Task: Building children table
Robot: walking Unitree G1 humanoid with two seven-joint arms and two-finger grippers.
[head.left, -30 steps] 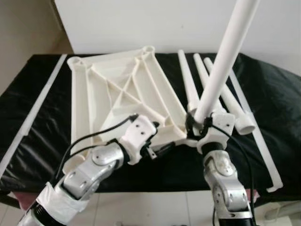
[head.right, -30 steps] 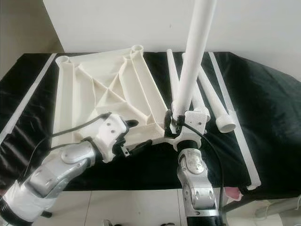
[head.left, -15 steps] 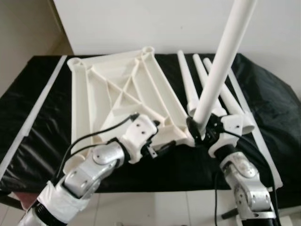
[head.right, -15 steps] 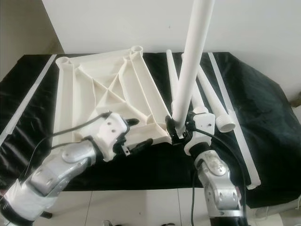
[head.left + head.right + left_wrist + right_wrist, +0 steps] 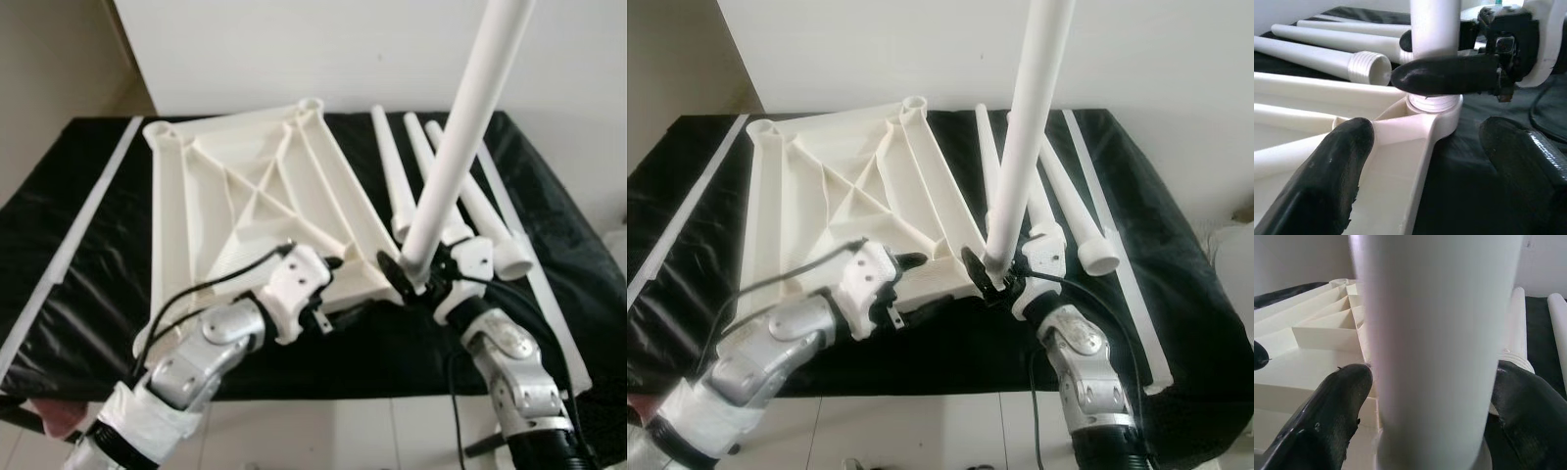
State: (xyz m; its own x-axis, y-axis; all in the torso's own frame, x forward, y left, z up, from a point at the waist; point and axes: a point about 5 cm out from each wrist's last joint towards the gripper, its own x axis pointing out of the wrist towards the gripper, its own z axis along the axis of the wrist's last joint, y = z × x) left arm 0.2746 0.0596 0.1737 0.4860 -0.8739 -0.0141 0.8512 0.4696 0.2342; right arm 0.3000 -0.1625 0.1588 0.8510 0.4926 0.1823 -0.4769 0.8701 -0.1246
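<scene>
A white ribbed tabletop (image 5: 245, 196) lies upside down on the black-covered table. A white table leg (image 5: 460, 147) stands upright in the socket (image 5: 1435, 110) at its near right corner. My right gripper (image 5: 416, 277) is open around the base of that leg (image 5: 1435, 333), with one finger (image 5: 1337, 401) on each side. My left gripper (image 5: 338, 286) is open and straddles the tabletop's near rim just left of the socket. One finger (image 5: 1337, 161) rests inside the rim and the other hangs over the cloth.
Three loose white legs (image 5: 392, 176) lie side by side right of the tabletop, one with a threaded end (image 5: 1369, 66). Long white strips lie along the left (image 5: 88, 225) and right (image 5: 544, 284) sides of the cloth. The table's near edge is just below my arms.
My right forearm has swung out to the right while its gripper stays around the leg's base. The leg stays upright in the socket. My left gripper has edged slightly toward the corner.
</scene>
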